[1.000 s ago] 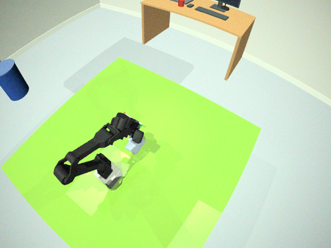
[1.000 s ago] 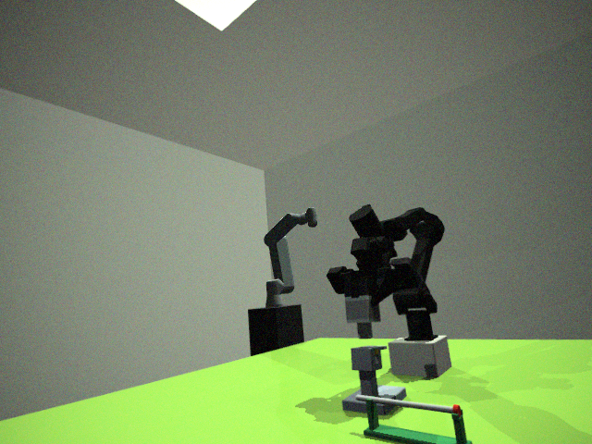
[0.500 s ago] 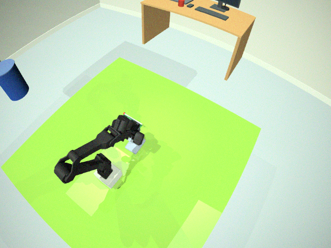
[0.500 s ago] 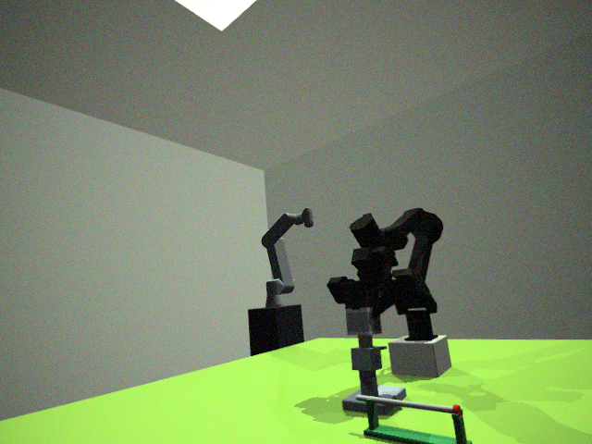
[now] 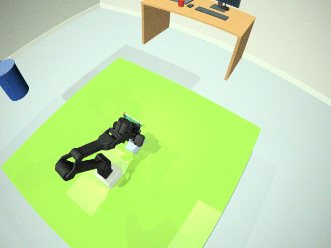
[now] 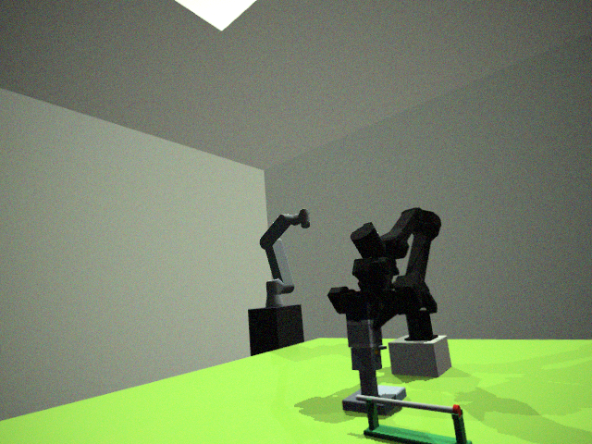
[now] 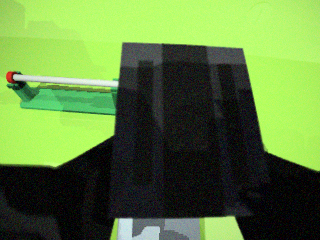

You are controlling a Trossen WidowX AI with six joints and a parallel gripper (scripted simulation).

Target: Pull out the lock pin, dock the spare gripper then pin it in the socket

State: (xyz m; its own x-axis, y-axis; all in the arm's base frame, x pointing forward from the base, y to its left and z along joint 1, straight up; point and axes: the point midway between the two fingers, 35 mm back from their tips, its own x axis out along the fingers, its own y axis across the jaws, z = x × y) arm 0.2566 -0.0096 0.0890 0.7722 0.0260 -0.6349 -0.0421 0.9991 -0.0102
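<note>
My gripper (image 6: 361,313) (image 7: 170,139) is shut on the spare gripper (image 6: 359,333) (image 7: 185,100), a dark grey block held upright. Its body sits right on top of the mount's socket (image 6: 363,358), with no gap showing in the exterior view; its spigot is hidden, seemingly inside the socket. The mount's pale base (image 5: 132,146) (image 6: 353,405) stands on the table. The white lock pin (image 5: 132,119) (image 6: 411,404) (image 7: 65,80) with a red head is out of the socket and lies across the two posts of the green rack (image 6: 406,435) (image 7: 65,102).
The arm's light base block (image 5: 115,178) (image 6: 415,355) stands behind the mount in the exterior view. The rack and pin are close beside the mount and gripper. A desk (image 5: 202,18), a blue bin (image 5: 14,82) and another arm on a black pedestal (image 6: 275,329) are off the green table.
</note>
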